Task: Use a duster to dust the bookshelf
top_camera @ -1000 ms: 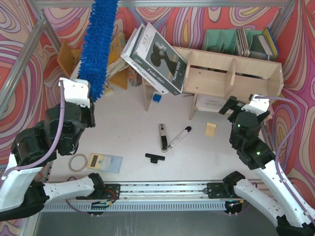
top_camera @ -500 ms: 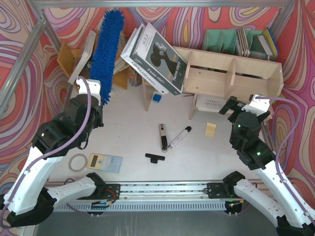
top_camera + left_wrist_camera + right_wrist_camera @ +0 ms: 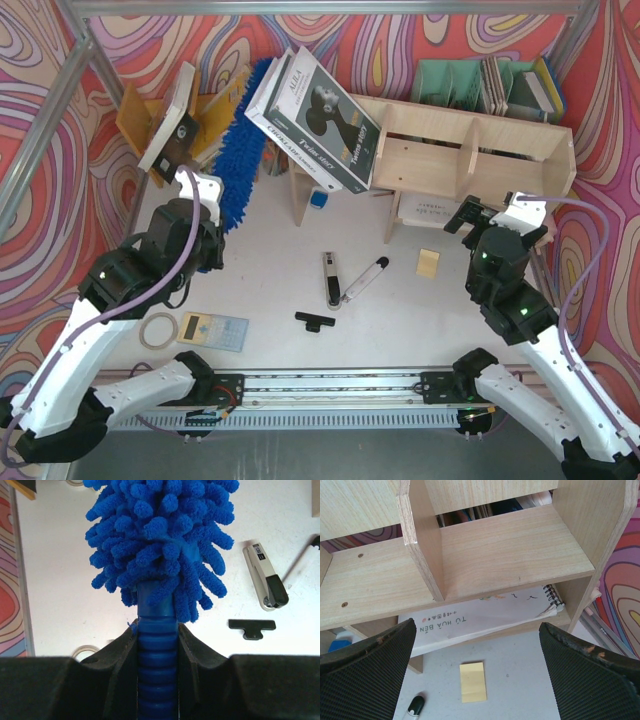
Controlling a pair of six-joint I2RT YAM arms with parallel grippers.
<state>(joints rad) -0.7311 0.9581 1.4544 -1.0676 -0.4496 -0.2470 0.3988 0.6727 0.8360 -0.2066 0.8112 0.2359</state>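
Observation:
The pale plywood bookshelf (image 3: 470, 150) stands at the back right; the right wrist view looks into its compartments (image 3: 510, 550). The blue fluffy duster (image 3: 245, 150) slants down and away from my left gripper (image 3: 205, 195), its head low between the orange rack and the leaning book. In the left wrist view my left gripper (image 3: 157, 630) is shut on the duster's ribbed blue handle (image 3: 157, 652), with the fluffy head (image 3: 160, 535) just beyond. My right gripper (image 3: 492, 210) hangs open and empty in front of the shelf's right end, its jaws (image 3: 477, 635) wide apart.
A large black-and-white book (image 3: 315, 120) leans on the shelf's left end. A stapler (image 3: 330, 278), a marker (image 3: 365, 280), a black clip (image 3: 315, 320), a yellow note pad (image 3: 428, 263), a tape roll (image 3: 158, 330) and a calculator (image 3: 212, 330) lie on the table. A spiral notebook (image 3: 480, 615) lies under the shelf.
My left arm has swung the duster down from nearly level and to the right, so its head now sits low beside the leaning book. The right arm has not moved.

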